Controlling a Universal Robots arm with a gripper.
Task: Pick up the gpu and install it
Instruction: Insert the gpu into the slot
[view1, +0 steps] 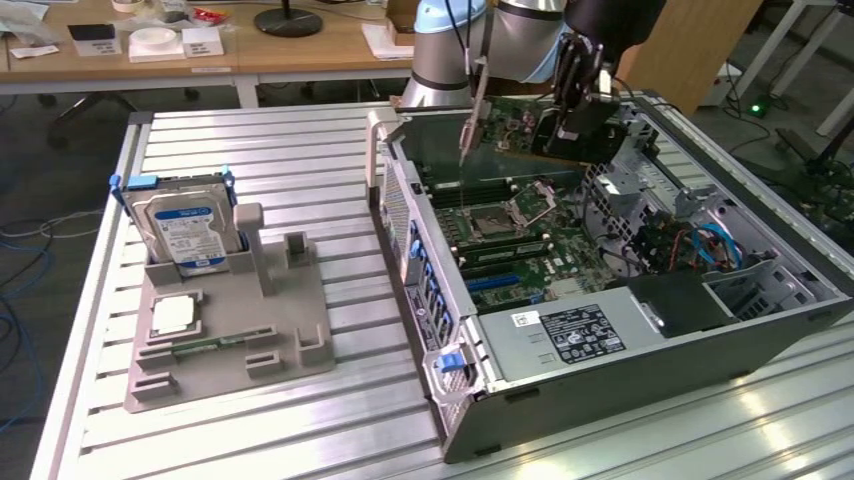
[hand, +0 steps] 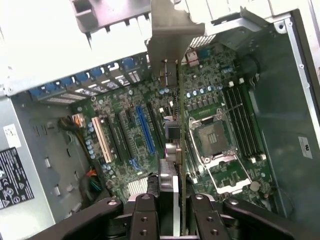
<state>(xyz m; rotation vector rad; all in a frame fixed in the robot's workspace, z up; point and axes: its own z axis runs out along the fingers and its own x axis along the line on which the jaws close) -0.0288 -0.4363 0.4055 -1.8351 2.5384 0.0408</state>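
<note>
A slatted metal table (view1: 267, 170) carries an open computer case (view1: 747, 340), its motherboard (view1: 521, 250) facing up. On the exterior view's left, a grey fixture (view1: 227, 340) props a hard drive (view1: 184, 228) upright. Over the case, the gripper (view1: 578, 120) is clamped narrowly on the gpu (view1: 521, 125), which hangs edge-down above the motherboard's slots. I cannot tell whether it touches them.
</note>
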